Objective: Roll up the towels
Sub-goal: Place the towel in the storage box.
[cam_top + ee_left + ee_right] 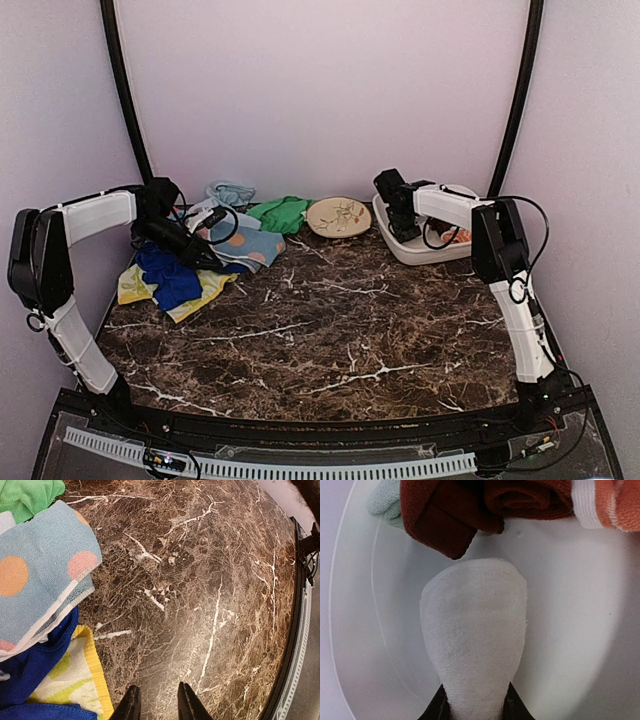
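A heap of towels lies at the left back of the table: a light blue one with orange dots (252,246), a blue one (168,276), a yellow one (207,292) and a green one (281,213). My left gripper (156,702) is open and empty over bare table beside the yellow towel (75,672). My right gripper (475,711) is shut on a rolled white towel (475,630) and holds it inside the white tub (570,605). A rolled dark red towel (470,505) and an orange one (615,502) lie in the tub.
A round cream patterned plate (338,217) stands between the green towel and the white tub (408,250). A pale green cloth (385,500) lies in the tub's far corner. The dark marble table (340,320) has a black front rail (300,645).
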